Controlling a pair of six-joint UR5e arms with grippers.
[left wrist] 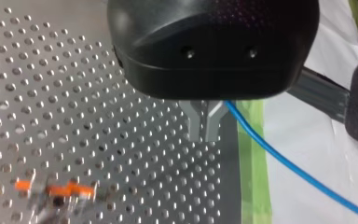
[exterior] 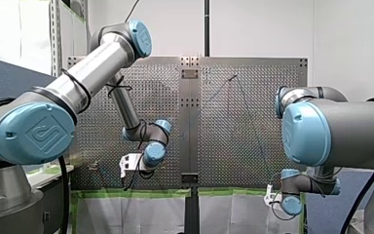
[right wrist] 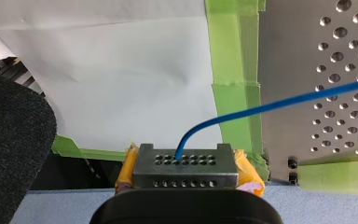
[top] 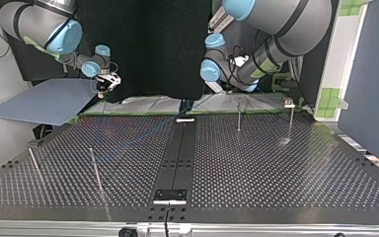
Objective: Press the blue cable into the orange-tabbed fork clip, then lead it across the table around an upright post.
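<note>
At the table's (top: pixel 276 163) taped edge, my left gripper (left wrist: pixel 205 128) and right gripper (right wrist: pixel 186 163) each pinch the cable (left wrist: pixel 284 161), which spans the air between them. It looks light, thin and floppy, so it is best held close beside the clip (left wrist: pixel 58 190), which sits ahead of my left gripper with no cable in it yet.

Two arms (exterior: pixel 92 68) (exterior: pixel 331 129), one blue cable (left wrist: pixel 284 161), one orange-tabbed clip (left wrist: pixel 60 191), four upright posts (top: pixel 238 116) (top: pixel 291 121) (top: pixel 96 170) (top: pixel 34 163).

No legible text; embossed emblem (exterior: pixel 43 131) on my left arm's cap (exterior: pixel 10 142)
</note>
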